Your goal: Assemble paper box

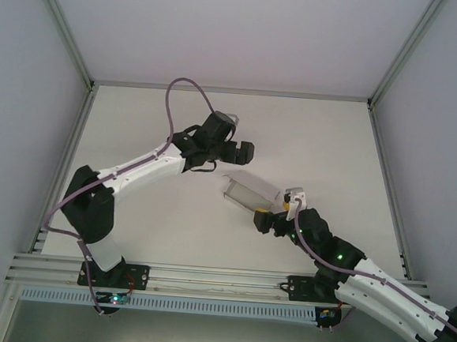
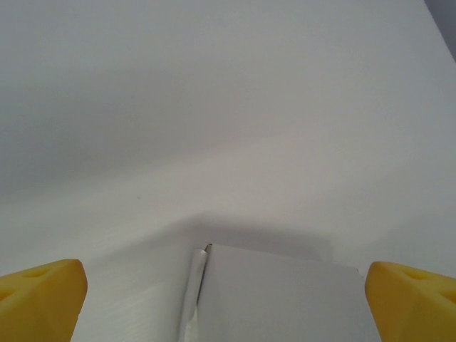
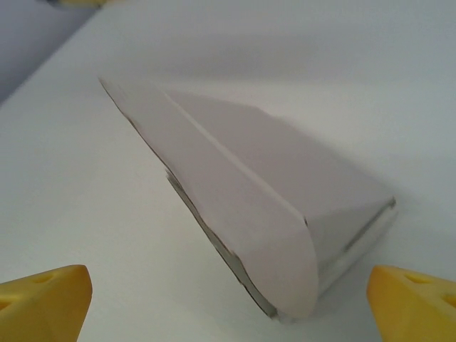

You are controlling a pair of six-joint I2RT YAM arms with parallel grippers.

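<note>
overhead view down onto table; both wrist views low, close on the paper box

We stand in a robotics lab cell — aluminium-profile frame, blank white wall panels, white tabletop.

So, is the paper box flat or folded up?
Folded up: the paper box rises off the table in creased panels. Whether its rounded flap is tucked, cannot tell.

Obstacles: paper box mid-table; left gripper just behind it; right gripper at its near-right end. You have open table left of the box and beyond it.
</note>
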